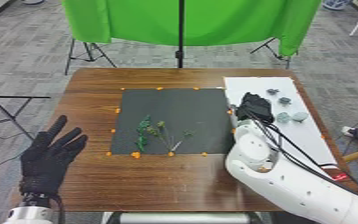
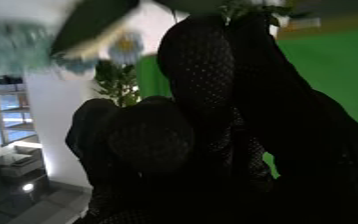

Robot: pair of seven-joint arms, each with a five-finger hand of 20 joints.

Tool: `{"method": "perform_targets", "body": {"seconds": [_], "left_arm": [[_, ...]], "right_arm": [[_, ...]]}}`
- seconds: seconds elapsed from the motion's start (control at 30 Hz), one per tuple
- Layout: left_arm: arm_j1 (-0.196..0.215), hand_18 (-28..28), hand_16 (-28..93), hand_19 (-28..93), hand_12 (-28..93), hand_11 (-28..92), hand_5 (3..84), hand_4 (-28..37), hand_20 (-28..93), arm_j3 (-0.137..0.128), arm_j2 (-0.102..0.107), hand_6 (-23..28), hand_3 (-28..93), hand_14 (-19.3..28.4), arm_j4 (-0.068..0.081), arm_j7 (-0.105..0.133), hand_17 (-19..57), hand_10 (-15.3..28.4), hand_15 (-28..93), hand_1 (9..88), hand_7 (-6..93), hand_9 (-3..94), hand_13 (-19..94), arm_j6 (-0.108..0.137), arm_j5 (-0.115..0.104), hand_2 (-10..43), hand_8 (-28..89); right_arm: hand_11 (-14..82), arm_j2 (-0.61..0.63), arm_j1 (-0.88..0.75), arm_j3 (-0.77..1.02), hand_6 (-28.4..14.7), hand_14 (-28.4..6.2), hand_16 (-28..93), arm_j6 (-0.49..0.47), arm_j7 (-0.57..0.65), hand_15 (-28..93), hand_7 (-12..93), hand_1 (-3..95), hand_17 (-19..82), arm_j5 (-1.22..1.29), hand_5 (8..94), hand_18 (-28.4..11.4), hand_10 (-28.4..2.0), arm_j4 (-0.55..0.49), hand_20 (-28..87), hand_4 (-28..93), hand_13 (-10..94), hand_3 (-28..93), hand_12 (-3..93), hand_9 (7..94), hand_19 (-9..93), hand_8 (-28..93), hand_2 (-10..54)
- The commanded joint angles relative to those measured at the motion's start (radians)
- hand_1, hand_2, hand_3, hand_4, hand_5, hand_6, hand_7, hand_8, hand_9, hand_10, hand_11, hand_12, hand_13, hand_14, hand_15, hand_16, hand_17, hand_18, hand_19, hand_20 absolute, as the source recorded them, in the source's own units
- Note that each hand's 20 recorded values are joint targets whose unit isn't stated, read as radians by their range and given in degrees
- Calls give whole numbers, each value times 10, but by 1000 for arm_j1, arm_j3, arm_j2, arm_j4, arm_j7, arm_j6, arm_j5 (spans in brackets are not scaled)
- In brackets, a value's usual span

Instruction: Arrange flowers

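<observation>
Leafy sprigs [image 1: 142, 142] on dark mat [image 1: 184, 102]; left robot hand [image 1: 46, 162] left, fingers straight; right robot hand [image 1: 254, 105] at right edge, can't tell grip.

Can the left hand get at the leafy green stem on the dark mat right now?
Probably yes. The left hand is open beside the mat, nothing tall stands between it and the leafy green stem, and the right hand is off by the white sheet.

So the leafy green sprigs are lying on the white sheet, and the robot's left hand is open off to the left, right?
Not quite: the head view shows the leafy green sprigs on the dark grey square mat. The robot's black-gloved left hand is indeed open, to the left.
</observation>
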Motion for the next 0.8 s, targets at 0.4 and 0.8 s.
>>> {"method": "perform_targets", "body": {"seconds": [0.4,0.8], "left_arm": [[11,284,-67,512,119,209,308,-283,36,-19,-5,47,756,284,-14,-41,-115,193,464,157,120,312,214,0,17,71,-101],[14,284,-68,512,118,209,310,-283,34,-17,6,47,790,284,-13,-38,-115,193,464,178,120,312,214,6,7,78,-102]], "right_arm": [[399,-233,-166,124,-40,-84,206,-226,-14,732,207,580,541,44,927,-230,-121,-157,544,-281,857,707,266,931,932,117,-95],[486,-232,-166,94,-37,-95,205,-325,14,767,244,545,523,82,912,-246,-126,-120,572,-262,835,658,221,898,932,110,-95]]}}
